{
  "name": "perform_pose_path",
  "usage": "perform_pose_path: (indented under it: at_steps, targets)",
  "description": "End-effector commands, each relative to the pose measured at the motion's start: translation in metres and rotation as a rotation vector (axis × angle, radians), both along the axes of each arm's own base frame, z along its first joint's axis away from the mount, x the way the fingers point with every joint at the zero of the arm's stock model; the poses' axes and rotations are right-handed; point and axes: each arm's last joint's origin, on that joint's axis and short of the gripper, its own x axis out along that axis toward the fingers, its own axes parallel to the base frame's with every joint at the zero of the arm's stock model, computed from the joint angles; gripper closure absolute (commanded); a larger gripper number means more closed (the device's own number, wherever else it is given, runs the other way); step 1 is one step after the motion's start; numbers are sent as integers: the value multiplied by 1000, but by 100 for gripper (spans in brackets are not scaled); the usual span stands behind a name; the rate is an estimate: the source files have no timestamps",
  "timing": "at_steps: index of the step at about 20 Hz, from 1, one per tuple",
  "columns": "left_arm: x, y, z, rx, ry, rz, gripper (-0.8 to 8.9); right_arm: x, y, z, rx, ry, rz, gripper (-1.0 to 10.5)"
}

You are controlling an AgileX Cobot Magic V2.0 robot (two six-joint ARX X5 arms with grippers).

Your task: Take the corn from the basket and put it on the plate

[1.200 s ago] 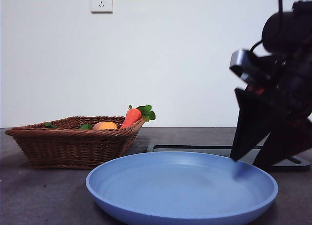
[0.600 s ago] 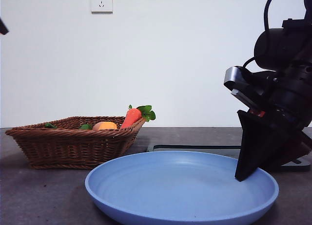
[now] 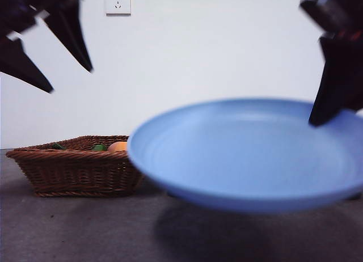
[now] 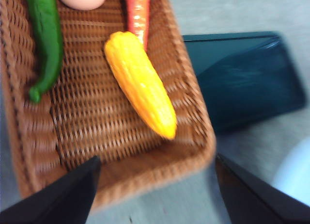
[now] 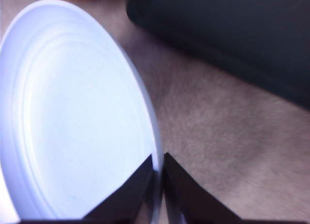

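Right tool (image 5: 157, 173) clamped on plate (image 3: 249, 154) rim, plate off table; left tool (image 4: 155, 190) spread above basket (image 4: 189, 151): you next descend on corn (image 4: 140, 90), lying 11-to-5

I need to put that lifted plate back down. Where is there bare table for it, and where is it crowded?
Bare table lies in front of the basket, running under the plate, which the right hand holds by its rim. The left hand hangs open above the basket. The basket's far end is crowded: corn, carrot, green pepper.
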Motion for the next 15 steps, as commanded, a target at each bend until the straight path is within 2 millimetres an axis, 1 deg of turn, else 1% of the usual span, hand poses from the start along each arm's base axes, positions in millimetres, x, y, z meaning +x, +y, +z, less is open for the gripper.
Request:
perform_pose_path:
  at_steps: [1,5,6,8,11,13,15]
  targets:
    - [28,-16,-4,37,25,5,426,-8,-6,18,26,-59,-43,943]
    - [72,-43,-22,103,77,5,426,-30,-19,36,34,-153,-96,943]
    - [84,-51,-29,112,95,-2,426,-35,-22,40,42,-175,-105,943]
    - [102,-63,-43,157,113,10,426,-42,-25,45,55,-205,-119,943]
    - [119,-75,-65,191,158,7,426,-47,-27,49,65,-233,-121,943]
    - [126,-79,-79,216,177,13,426,-47,-27,49,65,-234,-120,943]
    - [129,-81,-89,220,191,15,426,-47,-27,49,66,-234,-120,943]
